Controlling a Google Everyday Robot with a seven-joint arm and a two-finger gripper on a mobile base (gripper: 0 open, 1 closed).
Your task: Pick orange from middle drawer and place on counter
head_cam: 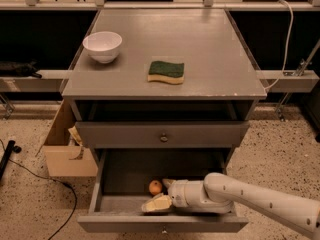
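Grey wood desk [220, 59] fills the view's centre, w/ a white bowl [102, 46] on its back-left corner. A green-and-yellow sponge [166, 71] lies flat near the desk's middle, well apart from the bowl. Under the desk top is a dark open slot, then a shut drawer front [125, 133] w/ a round knob [163, 138]. Below that, at the desk's foot, the middle drawer [120, 205] is pulled out toward the camera. The orange [155, 187] sits on the drawer floor, approx. centre, nearer the back wall than the front. A white arm [250, 199] reaches in from the desk's front-right side, low over the drawer. Its cream fingers [156, 204] are inside the drawer, spread apart and gripping nothing. One lies along the floor just in front of the orange and the other pokes out just right of it, so the fruit is btw. them. Contact w/ the orange can't be told. A cardboard box [65, 159] stands on the speckled floor by the desk's left side.
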